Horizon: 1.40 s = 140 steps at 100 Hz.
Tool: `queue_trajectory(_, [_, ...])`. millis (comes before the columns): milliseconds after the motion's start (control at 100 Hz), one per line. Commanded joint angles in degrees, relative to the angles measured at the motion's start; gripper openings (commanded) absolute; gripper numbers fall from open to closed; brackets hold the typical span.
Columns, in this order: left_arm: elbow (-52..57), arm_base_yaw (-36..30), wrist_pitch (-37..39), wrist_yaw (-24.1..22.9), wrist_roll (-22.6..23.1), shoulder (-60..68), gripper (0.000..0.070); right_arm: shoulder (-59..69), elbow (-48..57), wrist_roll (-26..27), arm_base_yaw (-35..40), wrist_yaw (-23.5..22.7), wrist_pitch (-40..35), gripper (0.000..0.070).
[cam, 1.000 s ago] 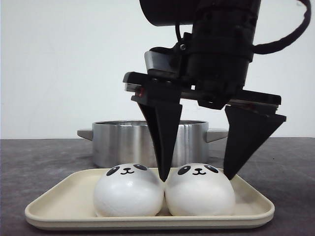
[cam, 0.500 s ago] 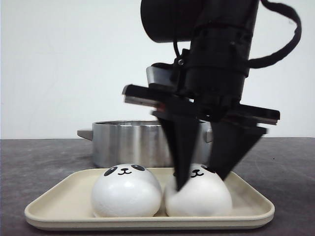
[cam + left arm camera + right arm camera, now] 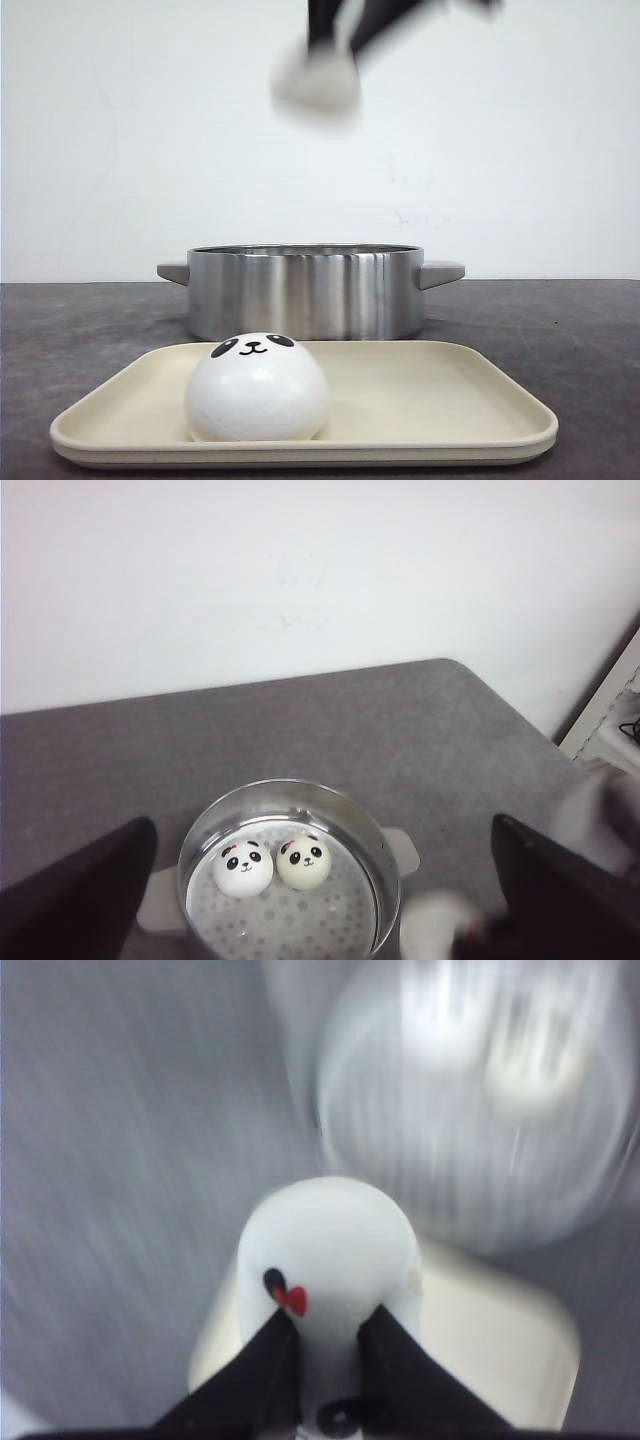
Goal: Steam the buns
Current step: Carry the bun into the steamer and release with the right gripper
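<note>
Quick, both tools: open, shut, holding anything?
Left tool: open, empty.
Right tool: shut on a round white panda-faced bun, lifted.

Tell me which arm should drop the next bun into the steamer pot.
Right. Its gripper already grips a bun, lifted above the pot. The left gripper is open and empty over the pot, which holds two buns.

A dark grey table runs back to a plain white wall. Directly on it sit two things: a shallow cream tray at the near edge, and just behind it a round steel pot with a stubby handle on each side.
</note>
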Motion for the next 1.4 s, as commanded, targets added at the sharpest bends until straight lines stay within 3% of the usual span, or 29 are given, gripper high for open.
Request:
queue_trajectory(0, [1.11,-0.37,0.48,-0.11,0.79,0.46,0.0700,2.71,4.57,-5.64,-1.18,0.70,1.38,0.0007])
queue_trajectory(200, [1.11,-0.37,-0.24,-0.11,0.79,0.44,0.0700,8.00,9.20,-8.55,-7.13,-0.37,4.20,0.0007])
queue_trajectory(350, [1.11,-0.37,-0.28,-0.11,0.79,0.44,0.0700,15.69,9.20,-9.86,-11.06,-3.61,3.96,0.0007])
queue_trajectory(830, [1.11,-0.37,-1.84,-0.11,0.79,0.44,0.0700,32.70,9.20,-11.32,-14.01,-5.60,1.51,0.0018])
queue_trajectory(870, [1.11,-0.37,-1.99,-0.11,0.79,0.44,0.0700,32.72,9.20,-11.32,-14.03,-5.57,1.53,0.0063])
queue_trajectory(970, [1.11,-0.37,-2.03,-0.11,0.79,0.44,0.0700,32.72,9.20,-11.32,-14.01,-5.68,1.64,0.0284])
queue_trajectory(1030, [1.11,-0.37,-2.05,-0.11,0.79,0.44,0.0700,32.72,9.20,-11.32,-14.03,-5.84,1.01,0.0374])
queue_trajectory(1100, [1.11,-0.37,-2.05,-0.11,0.79,0.44,0.0700,32.72,9.20,-11.32,-14.10,-5.79,-0.09,0.0431])
queue_trajectory(1250, [1.11,-0.37,-2.08,-0.11,0.79,0.44,0.0700,32.70,9.20,-11.30,-14.14,-5.77,-0.90,0.0454])
queue_trajectory(1350, [1.11,-0.37,-2.34,-0.11,0.79,0.46,0.0700,32.52,9.38,-11.30,-14.51,-5.88,-0.94,0.0576])
queue_trajectory(1390, [1.11,-0.37,-2.73,-0.11,0.79,0.57,0.0700,32.37,9.68,-11.30,-14.84,-6.10,-1.31,0.0592])
